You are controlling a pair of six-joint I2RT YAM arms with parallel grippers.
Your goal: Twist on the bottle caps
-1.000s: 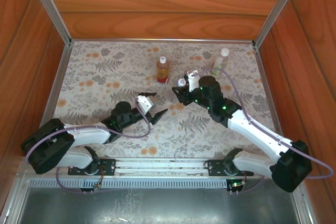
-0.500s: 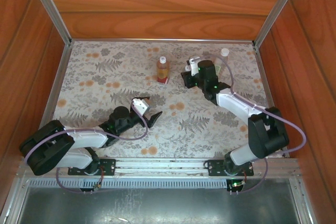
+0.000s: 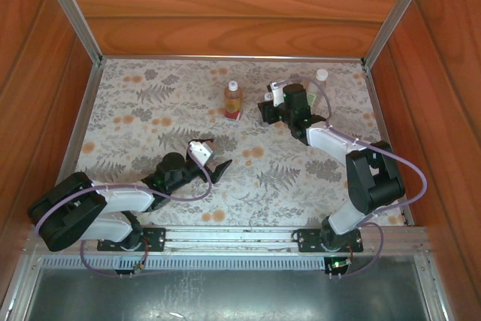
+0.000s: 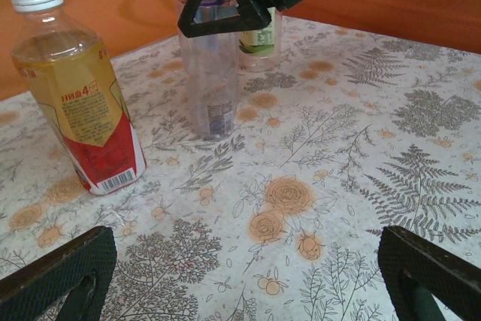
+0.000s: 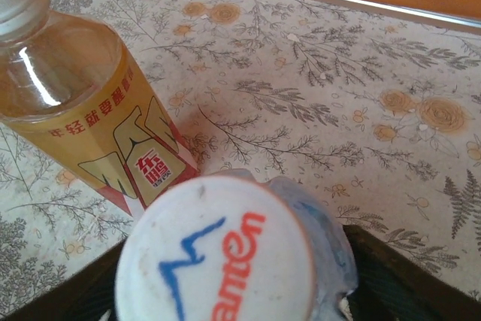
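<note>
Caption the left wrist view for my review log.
Capped amber bottle at left, right arm's jaws at the top of the plain bottle, green-label bottle behind, on flowered cloth.

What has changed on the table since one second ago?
The right arm swung its elbow inward, and the right gripper moved toward the far edge; it sits over the cap of the plain bottle. The left gripper drew back slightly, jaws open. The amber bottle and the green-label bottle did not move.
</note>
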